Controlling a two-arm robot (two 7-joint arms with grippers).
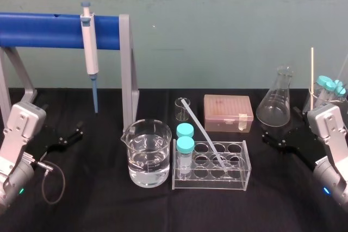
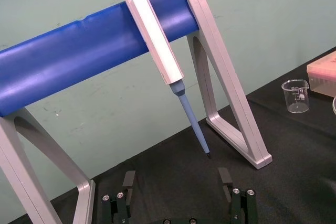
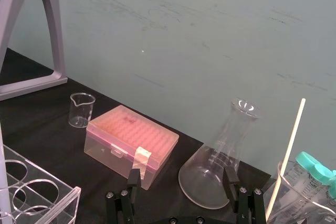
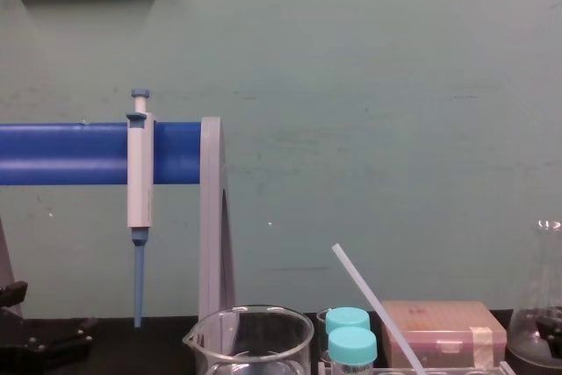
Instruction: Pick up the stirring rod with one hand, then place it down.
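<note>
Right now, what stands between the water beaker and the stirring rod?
In the head view, two teal-capped tubes in the clear rack stand between beaker and stirring rod.

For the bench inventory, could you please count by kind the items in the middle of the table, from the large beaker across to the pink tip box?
Beakers: 2
Capped tubes: 2
Tube rack: 1
Stirring rod: 1
Tip box: 1
Total: 7

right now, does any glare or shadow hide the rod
Head view: no glare on the rod; pale against the black cloth, fainter over the clear rack. Chest view: the rod stands plain against the wall, no shadow across it, its lower end cut by the frame.
</note>
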